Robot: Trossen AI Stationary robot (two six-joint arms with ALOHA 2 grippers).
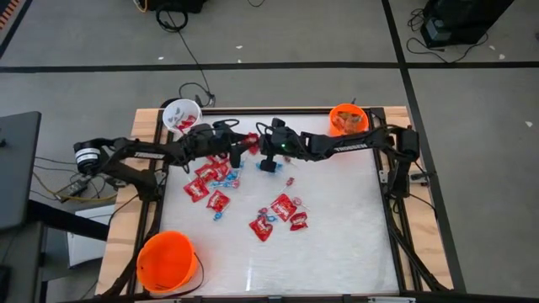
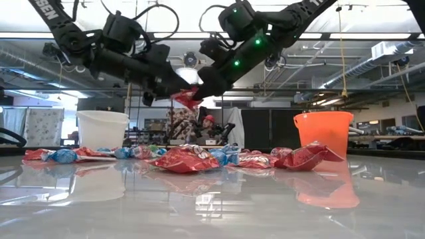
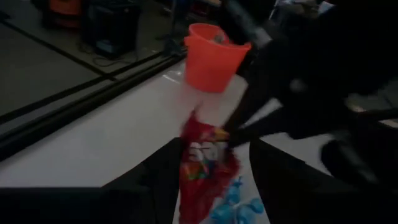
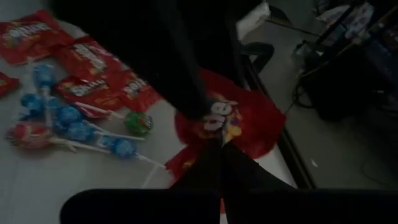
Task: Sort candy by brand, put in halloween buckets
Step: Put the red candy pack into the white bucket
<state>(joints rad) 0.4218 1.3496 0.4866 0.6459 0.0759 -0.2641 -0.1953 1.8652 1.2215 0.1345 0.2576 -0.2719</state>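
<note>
Above the table's far middle, both arms meet over one red packet (image 2: 186, 98), lifted clear of the surface. The right gripper (image 4: 221, 144) is clenched on an edge of this packet; in its wrist view the two fingers pinch together over the printed red wrapper. The left gripper (image 3: 214, 149) has its fingers spread on either side of the same packet, and the pictures do not settle whether they press it. Seen from table height, the two grippers converge from opposite sides with the packet hanging between them.

Candy (image 1: 221, 183) lies scattered on the white table (image 1: 337, 244): a cluster of red packets and blue-wrapped pieces below the left arm, and a second group of red packets (image 1: 279, 215) nearer the table's centre. Blue lollipops (image 4: 68, 117) on white sticks and a green sweet (image 4: 138, 122) lie beside red packets under the right wrist.

Three buckets stand at the table's edges: a white bucket (image 1: 181, 116) at the far left corner with red packets inside, a small orange bucket (image 1: 348, 119) at the far right corner holding candy, and a large orange bucket (image 1: 167, 262) at the near left corner.
</note>
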